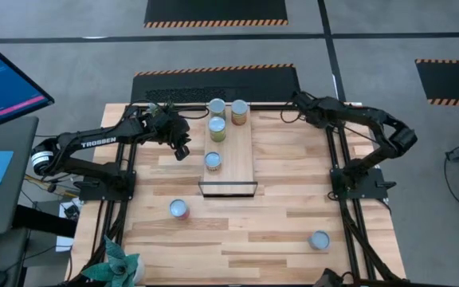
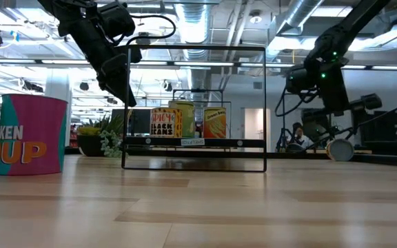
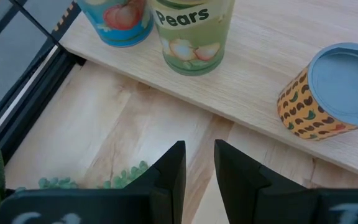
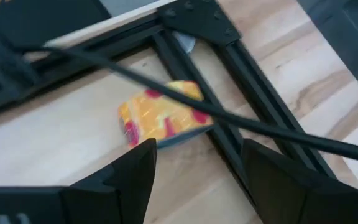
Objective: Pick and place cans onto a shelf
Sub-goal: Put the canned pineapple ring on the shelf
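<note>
While four cans (image 1: pixel 216 106) stand on the shelf (image 1: pixel 241 155), three more sit on the tabletop (image 1: pixel 277 231): one (image 1: pixel 179 210) near the shelf's black-framed end, one (image 1: pixel 319 240) well apart, one on its side by the right gripper. Left gripper (image 1: pixel 183 151): beside the shelf, fingers narrow, holding nothing. Right gripper (image 1: pixel 292 109): at the table's far edge, fingers wide, empty.

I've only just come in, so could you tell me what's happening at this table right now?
Two dark robot arms are putting small labelled tins on a long light-wood shelf board. Four tins stand on it, including a green pears can. Three silver-topped tins wait on the table, one near the shelf's black-framed end, one further right, one on its side by the right gripper. The left gripper hovers beside the shelf, empty, fingers slightly apart. The right gripper is open by the table's far right corner.
</note>
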